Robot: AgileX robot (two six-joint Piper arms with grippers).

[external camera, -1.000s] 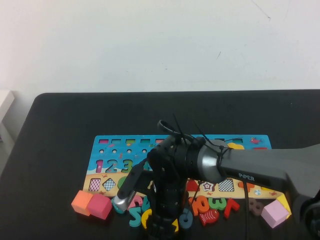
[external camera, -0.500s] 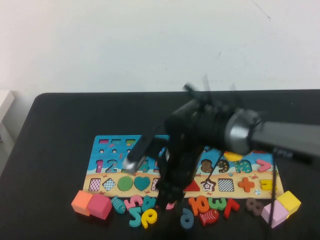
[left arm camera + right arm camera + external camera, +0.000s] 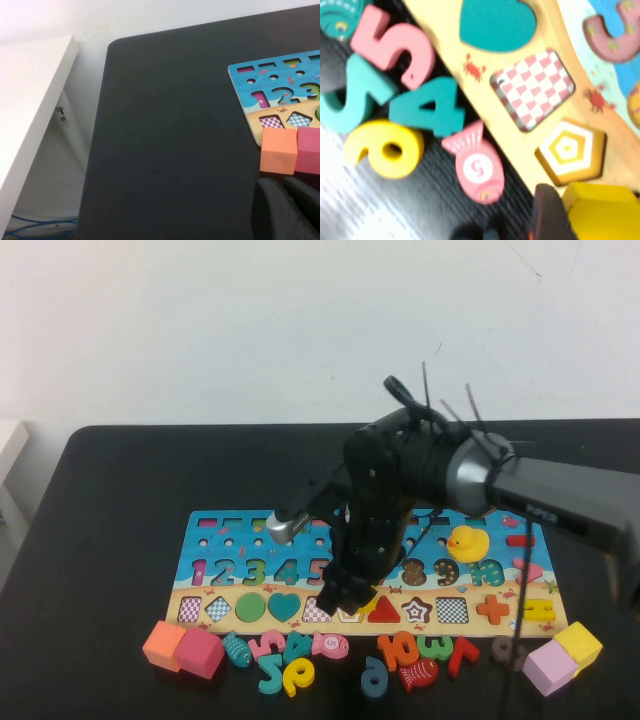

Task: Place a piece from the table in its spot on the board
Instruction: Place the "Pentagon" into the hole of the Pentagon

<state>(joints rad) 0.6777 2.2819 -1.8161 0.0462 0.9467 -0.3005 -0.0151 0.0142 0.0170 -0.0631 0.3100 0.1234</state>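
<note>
My right gripper (image 3: 343, 602) hangs low over the sandy strip of the board (image 3: 195, 540), which lies on the black table (image 3: 120, 500). In the right wrist view the gripper (image 3: 600, 220) is shut on the yellow pentagon piece (image 3: 607, 207); one dark finger (image 3: 547, 215) shows beside it. The piece hangs just beside the empty pentagon slot (image 3: 570, 150), apart from it. In the high view the arm hides most of the piece. My left gripper (image 3: 287, 207) is shut and empty, high over the table near the board's left end (image 3: 250, 100).
Loose numbers and fish pieces (image 3: 300, 660) lie along the board's front edge. An orange cube (image 3: 163, 643) and a pink cube (image 3: 201, 652) sit front left. A lilac cube (image 3: 549, 668) and a yellow cube (image 3: 580, 642) sit front right. A rubber duck (image 3: 465, 542) stands on the board.
My right arm has swung up and back from the loose pieces at the table's front, and now holds the yellow piece over the board's sandy strip. The left arm has not visibly moved.
</note>
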